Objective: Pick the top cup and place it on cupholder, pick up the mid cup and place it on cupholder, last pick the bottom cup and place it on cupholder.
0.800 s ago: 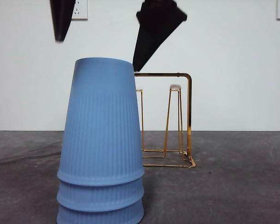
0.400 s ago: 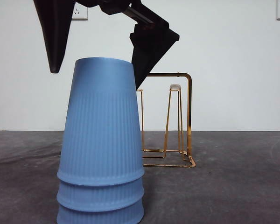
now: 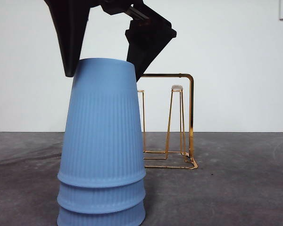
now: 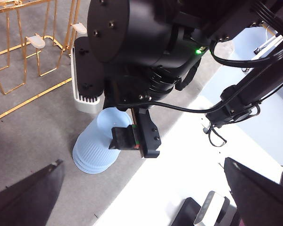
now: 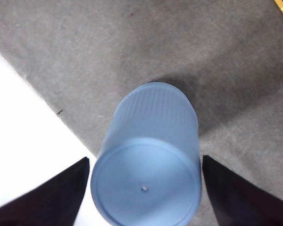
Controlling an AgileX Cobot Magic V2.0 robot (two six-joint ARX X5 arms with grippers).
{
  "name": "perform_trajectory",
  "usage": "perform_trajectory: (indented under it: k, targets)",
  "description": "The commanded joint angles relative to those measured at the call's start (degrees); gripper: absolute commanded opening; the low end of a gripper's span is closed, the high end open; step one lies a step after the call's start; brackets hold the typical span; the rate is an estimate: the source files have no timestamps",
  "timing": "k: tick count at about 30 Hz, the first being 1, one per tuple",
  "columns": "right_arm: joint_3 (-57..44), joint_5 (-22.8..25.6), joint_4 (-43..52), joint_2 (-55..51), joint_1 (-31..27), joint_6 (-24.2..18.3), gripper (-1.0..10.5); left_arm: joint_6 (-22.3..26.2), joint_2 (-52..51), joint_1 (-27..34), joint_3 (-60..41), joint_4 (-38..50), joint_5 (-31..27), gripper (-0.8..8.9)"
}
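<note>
Right end effector (image 3: 105, 70): jaws spread wide, one on each side of the flat top of the uppermost pale blue ribbed plastic cup (image 3: 103, 125); in the right wrist view (image 5: 146, 197) a gap shows between each jaw and the cup wall, so nothing is gripped. That cup sits upside down on a nested stack of blue cups (image 3: 101, 207); three rims are visible at the near left of the dark grey surface (image 3: 236, 188). Thin gold wire cupholder (image 3: 181, 122) with arched top bar and upright prongs stands behind and right of the stack, apart from it, carrying no cup. Left end effector (image 4: 146, 188): jaws wide apart, raised well away from the stack, holding nothing.
</note>
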Motion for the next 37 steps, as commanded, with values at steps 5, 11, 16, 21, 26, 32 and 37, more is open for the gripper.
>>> perform_trajectory:
  k: [5, 11, 16, 21, 26, 32, 37]
  targets:
    - [1.14, 0.24, -0.07, 0.85, 0.63, 0.59, 2.6, -0.09, 0.46, -0.20, 1.31, 0.57, 0.22, 5.61]
    - [1.16, 0.24, -0.39, 0.85, 0.63, 0.61, 2.6, -0.09, 0.46, -0.20, 1.31, 0.57, 0.22, 5.61]
    - [1.77, 0.24, -2.21, 0.85, 0.63, 0.61, 2.6, -0.09, 0.46, -0.20, 1.31, 0.59, 0.22, 5.61]
    - [3.89, 0.26, -3.04, 0.85, 0.66, 0.61, 2.6, -0.04, 0.46, -0.20, 1.31, 0.72, 0.22, 5.61]
    - [6.71, 0.28, -5.33, 0.85, 0.63, 0.63, 2.6, -0.02, 0.46, -0.20, 1.31, 0.74, 0.22, 5.61]
    - [11.06, 0.33, -10.97, 0.85, 0.63, 0.61, 2.7, 0.09, 0.46, -0.20, 1.31, 0.85, 0.22, 5.61]
    - [14.10, 0.15, -12.00, 0.85, 0.63, 0.63, 2.7, 0.07, 0.46, -0.20, 1.31, 1.55, 0.22, 5.61]
